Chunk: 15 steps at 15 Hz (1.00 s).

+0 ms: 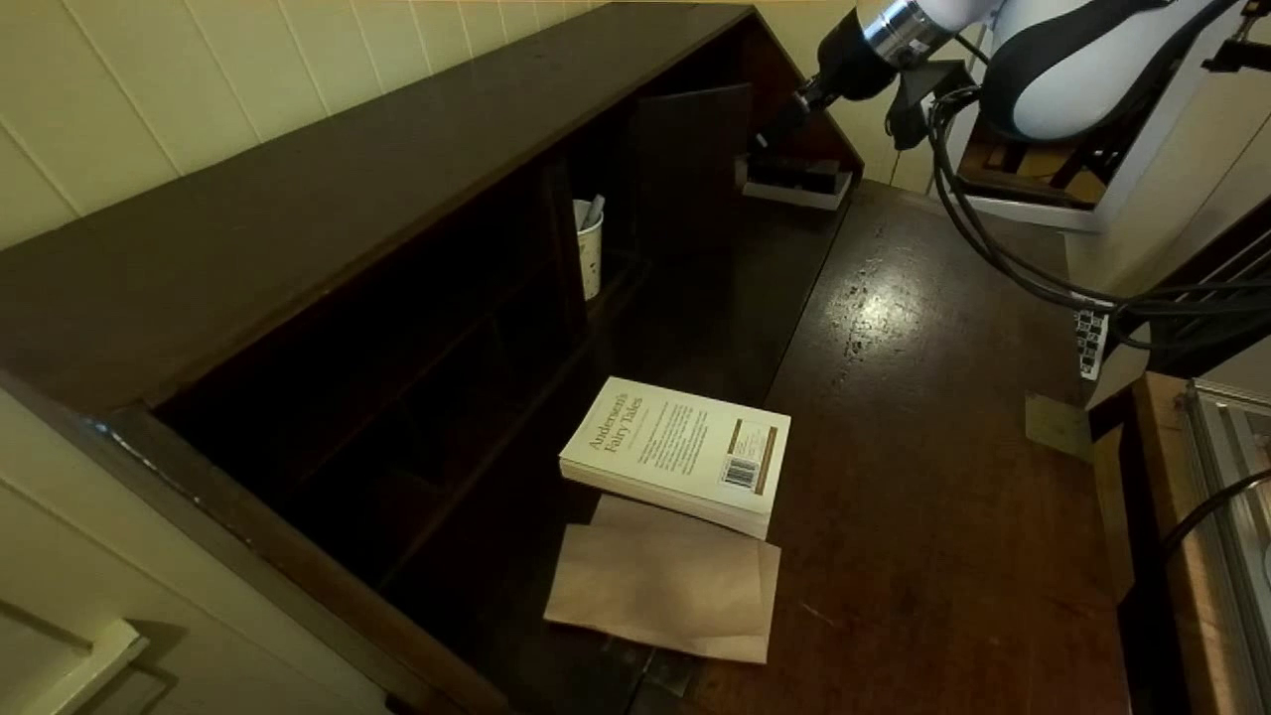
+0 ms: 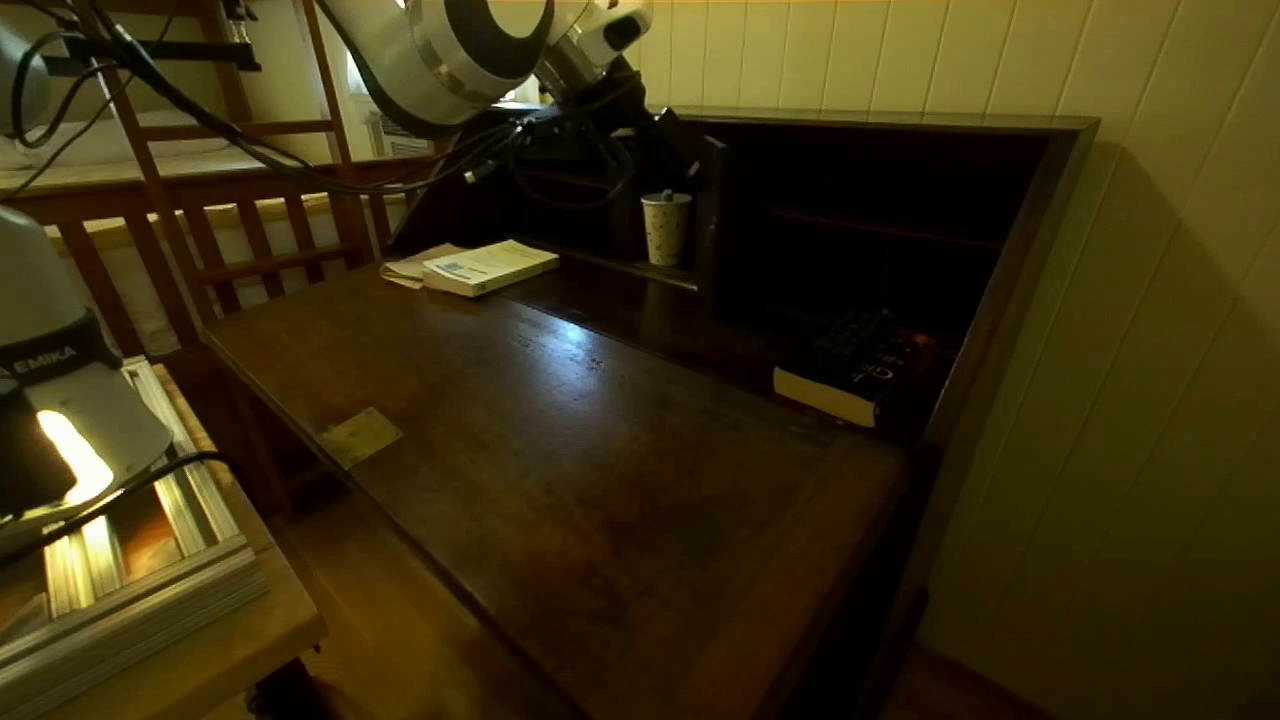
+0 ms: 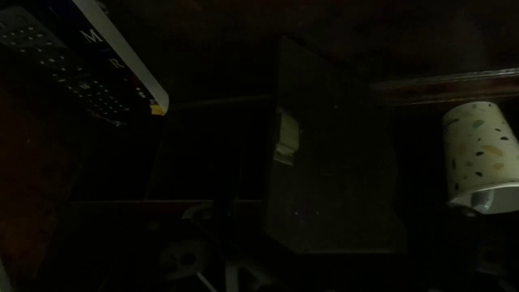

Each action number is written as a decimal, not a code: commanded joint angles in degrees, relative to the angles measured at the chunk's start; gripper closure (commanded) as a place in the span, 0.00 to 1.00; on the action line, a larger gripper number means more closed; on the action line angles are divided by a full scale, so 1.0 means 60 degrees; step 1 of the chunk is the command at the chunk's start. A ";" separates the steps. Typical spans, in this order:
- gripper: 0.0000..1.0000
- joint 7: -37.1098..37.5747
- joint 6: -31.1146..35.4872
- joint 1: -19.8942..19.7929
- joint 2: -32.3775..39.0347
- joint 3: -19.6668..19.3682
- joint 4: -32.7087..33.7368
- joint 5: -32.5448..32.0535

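My claw [image 1: 767,137] has its fingers spread wide, up near the small cabinet door [image 1: 695,164] in the upper part of the desk [image 1: 943,467]. In my wrist view the door shows between the dark finger shapes, which I can barely make out; whether one touches it, I can't tell. The door stands ajar, with a pale latch [image 3: 288,136] near its edge.

On one side of it is a speckled paper cup [image 2: 665,232], cut off at the wrist view's border, with a grey something [image 1: 594,211] poking out that I can't identify. On the other side lies a thick dark book [image 2: 858,372]: I read an M and an R, the rest sinks into shadow. What looks like a remote control [image 3: 52,61] lies on it, cropped.

Farther out, a pale book [image 1: 685,447] says "Andersen's Fairy Tales"; its smaller print by the barcode is a blur. Brown paper [image 1: 660,591] lies against it. I can read "EMIKA" on the arm base [image 2: 45,270], itself partly out of frame.
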 commanded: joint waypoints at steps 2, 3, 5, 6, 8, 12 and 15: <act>0.00 0.0258 0.0526 -0.1631 0.0277 0.1505 -0.0020 -0.1320; 0.00 0.0318 0.0563 -0.1989 0.0302 0.1818 -0.0043 -0.1643; 0.00 0.0428 0.0524 -0.2637 0.0293 0.2316 -0.0046 -0.2128; 0.00 0.0489 0.0545 -0.2973 0.0325 0.2579 -0.0038 -0.2350; 0.00 0.0671 0.0574 -0.3616 0.0370 0.3011 0.0060 -0.2683; 0.00 0.1360 0.0946 -0.4830 0.0534 0.3878 0.0322 -0.3122; 0.00 0.2171 0.1310 -0.5576 0.0637 0.4387 0.0695 -0.3657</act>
